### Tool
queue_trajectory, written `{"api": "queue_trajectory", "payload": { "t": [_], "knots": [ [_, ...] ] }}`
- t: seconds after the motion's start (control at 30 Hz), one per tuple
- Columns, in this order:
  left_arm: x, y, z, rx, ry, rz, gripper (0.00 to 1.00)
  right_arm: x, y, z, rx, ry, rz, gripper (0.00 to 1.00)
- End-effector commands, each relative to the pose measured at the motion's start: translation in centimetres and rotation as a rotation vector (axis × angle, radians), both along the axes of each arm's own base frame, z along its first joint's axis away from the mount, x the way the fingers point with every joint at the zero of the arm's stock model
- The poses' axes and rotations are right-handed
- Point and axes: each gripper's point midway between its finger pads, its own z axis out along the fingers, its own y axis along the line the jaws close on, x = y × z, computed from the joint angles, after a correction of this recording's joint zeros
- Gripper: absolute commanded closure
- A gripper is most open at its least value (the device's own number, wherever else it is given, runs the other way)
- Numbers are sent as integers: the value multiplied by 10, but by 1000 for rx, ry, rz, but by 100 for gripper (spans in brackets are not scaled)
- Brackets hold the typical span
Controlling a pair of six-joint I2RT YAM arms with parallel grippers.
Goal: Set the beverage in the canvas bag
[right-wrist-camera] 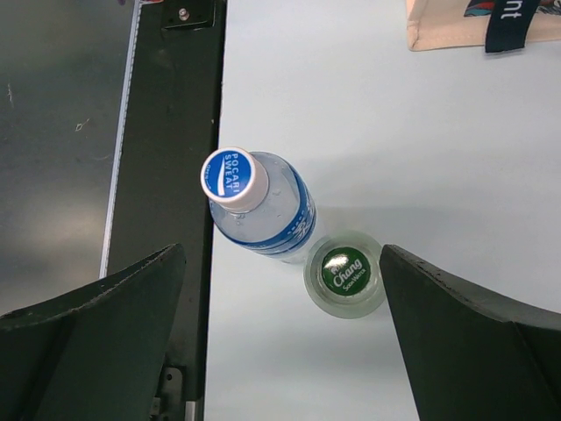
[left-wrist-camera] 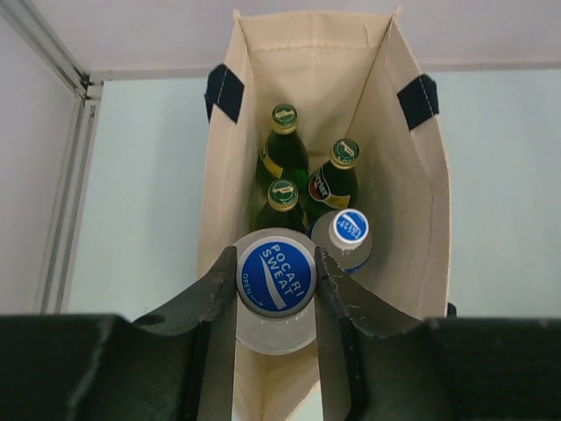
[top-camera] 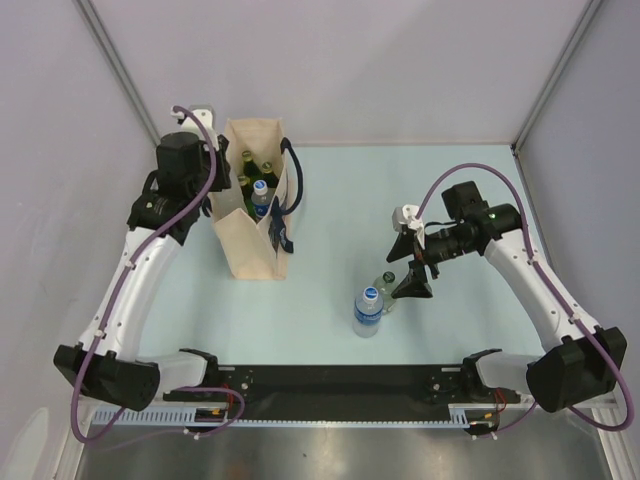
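Note:
The beige canvas bag point(top-camera: 248, 245) stands upright at the back left, its navy handles hanging down. In the left wrist view its inner wall point(left-wrist-camera: 408, 193) surrounds three green glass bottles point(left-wrist-camera: 283, 149) and a blue-capped plastic bottle point(left-wrist-camera: 349, 230). My left gripper point(left-wrist-camera: 276, 267) is shut on the cap of a Pocari Sweat bottle point(left-wrist-camera: 276, 279) and holds it over the bag's near end. My right gripper point(top-camera: 412, 272) is open wide above two standing bottles: a Pocari Sweat bottle point(right-wrist-camera: 259, 206) and a green-capped Chang bottle point(right-wrist-camera: 345, 272), which stands nearer the right finger.
The two loose bottles point(top-camera: 368, 310) stand close together near the black rail point(top-camera: 330, 380) at the table's front edge. A corner of the bag and the flat end of a dark strap point(right-wrist-camera: 508, 22) show at the top of the right wrist view. A metal frame post point(left-wrist-camera: 53, 53) rises at the back left.

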Motion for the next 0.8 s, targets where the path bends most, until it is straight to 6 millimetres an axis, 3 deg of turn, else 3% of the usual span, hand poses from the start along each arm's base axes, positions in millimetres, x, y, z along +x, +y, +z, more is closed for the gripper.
{"api": "queue_trajectory", "payload": {
  "t": [0.0, 0.27, 0.6, 0.77],
  "knots": [
    [-4, -4, 75, -93, -267, -33, 100, 6, 1, 6, 8, -15, -8, 0],
    [15, -6, 7, -42, -159, -39, 100, 8, 4, 7, 15, -8, -1, 0],
    [53, -13, -40, -40, -159, -57, 100, 0, 13, 9, 21, -2, 43, 0],
    [59, -15, -67, -37, -136, -73, 100, -4, 17, 10, 22, 0, 61, 1]
  ]
}}
